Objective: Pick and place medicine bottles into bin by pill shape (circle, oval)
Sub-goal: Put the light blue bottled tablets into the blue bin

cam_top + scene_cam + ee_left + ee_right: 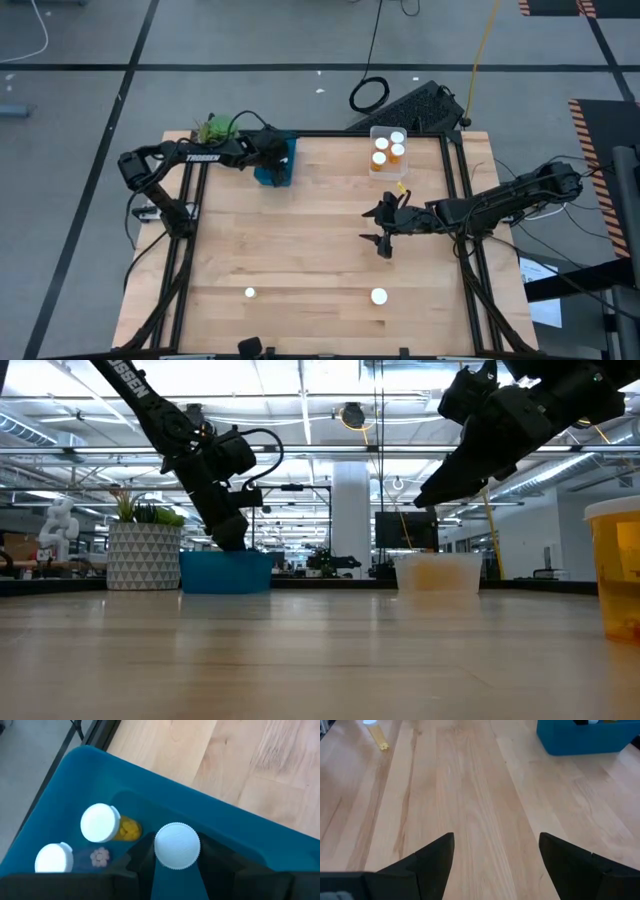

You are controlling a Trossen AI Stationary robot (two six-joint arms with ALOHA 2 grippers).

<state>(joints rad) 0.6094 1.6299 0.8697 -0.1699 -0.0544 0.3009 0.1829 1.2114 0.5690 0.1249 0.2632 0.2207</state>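
Observation:
My left gripper (272, 160) reaches into the blue bin (283, 172) at the table's far left and is shut on a medicine bottle, of which only the round white cap (176, 845) shows. Two more bottles lie on their sides on the bin's floor, an orange one (107, 825) and a pale one (60, 858). My right gripper (383, 225) hovers open over bare wood right of centre, holding nothing. Four bottles (389, 150) stand in the clear bin (375, 168). Two bottles (250, 293) (379, 296) stand on the table near its front edge. My left gripper pinches the medicine bottle between its two fingers (142, 862), just beside the white cap (176, 845), which faces the wrist camera. The cap hides the bottle's body. The bottle sits inside the blue bin's walls; whether it touches the floor cannot be seen.
A green potted plant (212, 128) stands at the far left corner beside the blue bin. In the low view an orange bottle (615, 570) is close to the camera at the right. Open wood lies across the table's middle (300, 240).

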